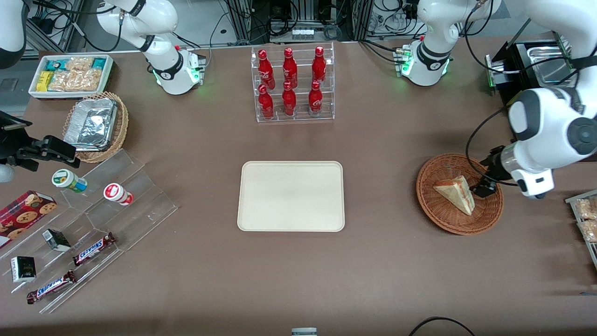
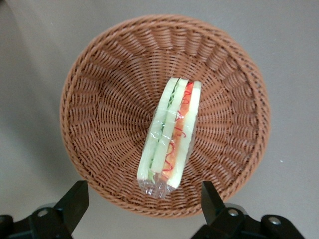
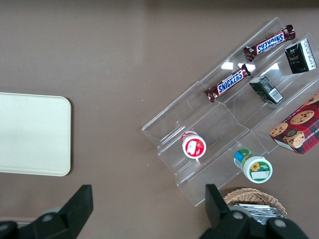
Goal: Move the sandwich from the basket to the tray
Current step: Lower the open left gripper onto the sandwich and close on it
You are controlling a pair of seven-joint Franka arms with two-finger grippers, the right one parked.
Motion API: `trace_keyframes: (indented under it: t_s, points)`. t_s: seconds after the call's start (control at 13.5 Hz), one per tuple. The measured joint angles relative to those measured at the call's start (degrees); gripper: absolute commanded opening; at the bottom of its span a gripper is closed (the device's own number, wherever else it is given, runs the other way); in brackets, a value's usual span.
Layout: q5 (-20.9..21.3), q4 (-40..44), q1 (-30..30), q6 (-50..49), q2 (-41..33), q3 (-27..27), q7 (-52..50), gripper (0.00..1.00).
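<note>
The sandwich (image 1: 456, 193) (image 2: 170, 135), a plastic-wrapped wedge with red, white and green layers on its cut edge, lies in the round reddish-brown wicker basket (image 1: 443, 218) (image 2: 99, 104) toward the working arm's end of the table. My gripper (image 1: 485, 185) (image 2: 144, 203) hovers above the basket's rim beside the sandwich, open, with nothing between its black fingers (image 2: 75, 201). The cream-beige tray (image 1: 291, 196) (image 3: 30, 134) lies flat and bare at the table's middle.
A clear rack of red bottles (image 1: 293, 84) stands farther from the front camera than the tray. Toward the parked arm's end are a stepped acrylic stand (image 1: 88, 224) with snack bars and cups, a lighter wicker basket holding a foil container (image 1: 95, 126), and a white bin (image 1: 70, 74).
</note>
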Motion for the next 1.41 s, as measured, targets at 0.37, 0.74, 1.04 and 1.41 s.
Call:
trace_keyframes:
  t_s: [0.37, 0.74, 1.04, 1.41]
  points:
    - [0.03, -5.10, -0.47, 7.15, 0.16, -0.03, 0.21, 1.00]
    - [0.04, -5.23, -0.68, 8.74, 1.55, -0.07, 4.83, 1.00]
    - [0.04, -5.36, -0.70, 12.40, 4.22, -0.07, 6.21, 1.00]
    - [0.04, -5.36, -0.77, 13.85, 5.95, -0.07, 6.29, 1.00]
